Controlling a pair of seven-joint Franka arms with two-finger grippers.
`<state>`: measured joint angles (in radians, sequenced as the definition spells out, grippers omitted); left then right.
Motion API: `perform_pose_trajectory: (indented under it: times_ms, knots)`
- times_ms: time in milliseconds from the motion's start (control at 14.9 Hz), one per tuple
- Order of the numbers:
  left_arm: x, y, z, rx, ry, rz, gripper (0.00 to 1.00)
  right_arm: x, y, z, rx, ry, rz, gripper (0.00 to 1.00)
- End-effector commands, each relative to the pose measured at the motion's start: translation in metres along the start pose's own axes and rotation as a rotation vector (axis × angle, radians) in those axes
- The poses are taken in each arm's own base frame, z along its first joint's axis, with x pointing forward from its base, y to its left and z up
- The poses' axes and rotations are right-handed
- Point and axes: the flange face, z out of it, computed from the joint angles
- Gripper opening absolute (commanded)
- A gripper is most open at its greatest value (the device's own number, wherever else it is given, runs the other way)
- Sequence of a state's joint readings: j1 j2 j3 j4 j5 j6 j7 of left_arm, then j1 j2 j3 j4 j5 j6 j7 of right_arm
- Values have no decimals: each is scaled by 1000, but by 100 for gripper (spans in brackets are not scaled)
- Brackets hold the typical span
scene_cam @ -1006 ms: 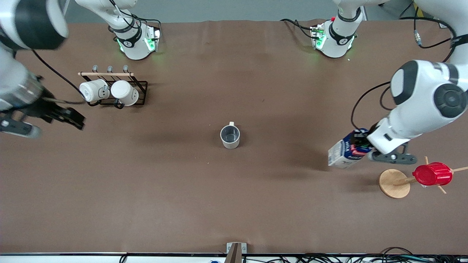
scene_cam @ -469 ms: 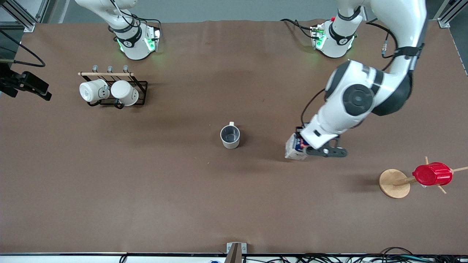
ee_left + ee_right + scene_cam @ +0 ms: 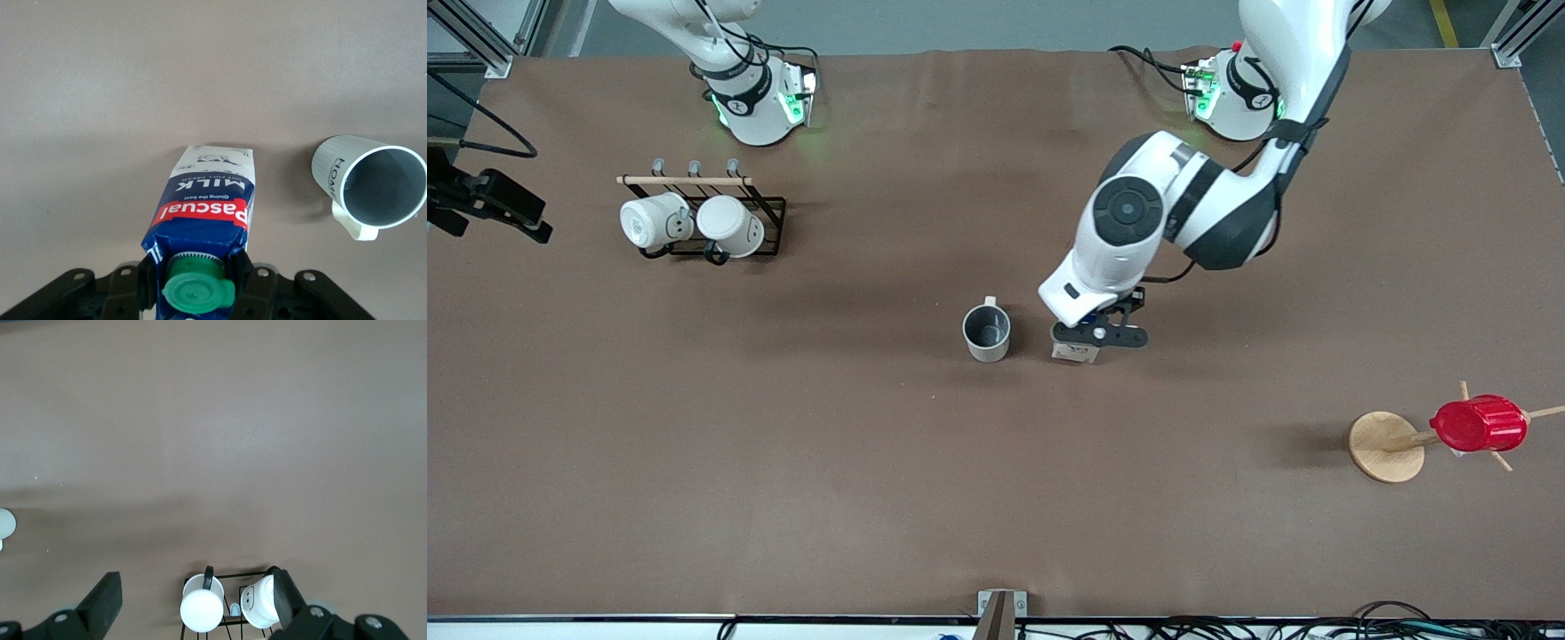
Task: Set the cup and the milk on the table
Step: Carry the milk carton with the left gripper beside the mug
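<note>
The off-white cup [image 3: 986,332] with a dark grey inside stands upright mid-table [image 3: 783,462]; it also shows in the left wrist view [image 3: 370,183]. My left gripper [image 3: 1091,340] is shut on the top of the blue and white milk carton [image 3: 207,213], its fingers [image 3: 241,272] on either side of the green cap. The carton [image 3: 1073,353] hangs upright beside the cup, toward the left arm's end, its base at or just above the table; I cannot tell whether it touches. My right gripper [image 3: 494,206] is open and empty over the table's edge at the right arm's end; it also shows in its own wrist view [image 3: 195,600].
A black wire rack [image 3: 769,209] with two black-handled white mugs [image 3: 694,222] stands near the right arm's base; the mugs also show in the right wrist view [image 3: 202,608]. A wooden mug tree [image 3: 1383,447] holds a red ribbed cup [image 3: 1478,424] toward the left arm's end.
My left gripper has carried the milk carton from near the mug tree across to beside the cup and turned it upright. My right arm pulled back to the table's edge.
</note>
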<state>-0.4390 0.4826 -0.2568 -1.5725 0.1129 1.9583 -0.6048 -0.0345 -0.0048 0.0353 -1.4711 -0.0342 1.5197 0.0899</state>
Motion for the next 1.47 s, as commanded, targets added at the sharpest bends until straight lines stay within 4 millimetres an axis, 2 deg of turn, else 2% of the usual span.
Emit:
perform_pose_trajectory:
  times_ms: [0, 201, 402, 1140, 1274, 1408]
  knots:
    - [1, 11, 2, 21, 10, -1, 8, 1, -1, -4, 24, 3, 0, 100]
    - [-1, 18, 11, 21, 3, -18, 8, 3, 0, -4, 26, 16, 2, 100]
    - [-8, 37, 18, 7, 20, 4, 8, 3, 0, -4, 26, 16, 2, 100]
    - [-6, 46, 15, -17, 18, -1, 9, 2, 0, -3, 25, 6, 3, 100]
    - [3, 50, 16, -29, 24, -36, 12, 2, 0, -3, 25, 4, 3, 100]
    - [4, 56, 24, -28, 17, -44, 22, 2, 0, -3, 25, 4, 3, 100]
